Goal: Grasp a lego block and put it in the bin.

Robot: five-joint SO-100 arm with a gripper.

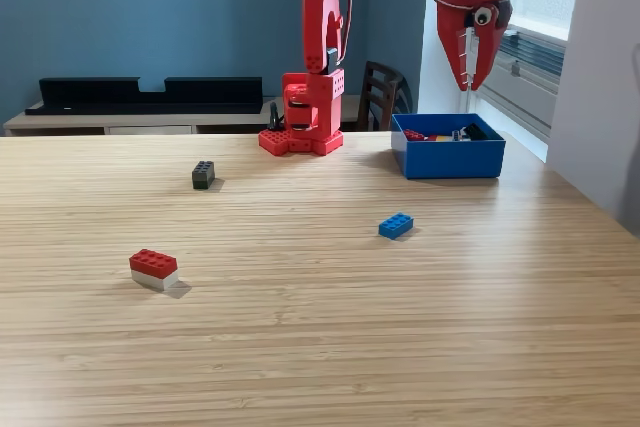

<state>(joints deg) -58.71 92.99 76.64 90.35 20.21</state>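
Blue walls and a bright window frame a pale wooden table [330, 347], with the red arm's base [302, 117] bolted at its far edge. Raised above the blue bin [447, 160], the gripper [468, 72] hangs tip downward with its jaws pressed together and nothing visible between them. Several bricks already lie inside the bin, which sits toward the exterior view's right, near the window. Three bricks remain loose on the table: a small blue brick [396, 225] nearest the bin, a dark brick [203, 174] farther toward the exterior view's left, and a red-and-white stack [154, 269] closest to the camera. All three stand well apart from one another, so there is room to reach each. Such bricks are probably light, rigid and smooth-sided, so they should not crush but may skid or twist on the slick wood if pinched off-centre. Closing across the two long flat sides, low and square to the brick, looks like the safest hold. The stacked pair might come apart if only the top half is gripped.
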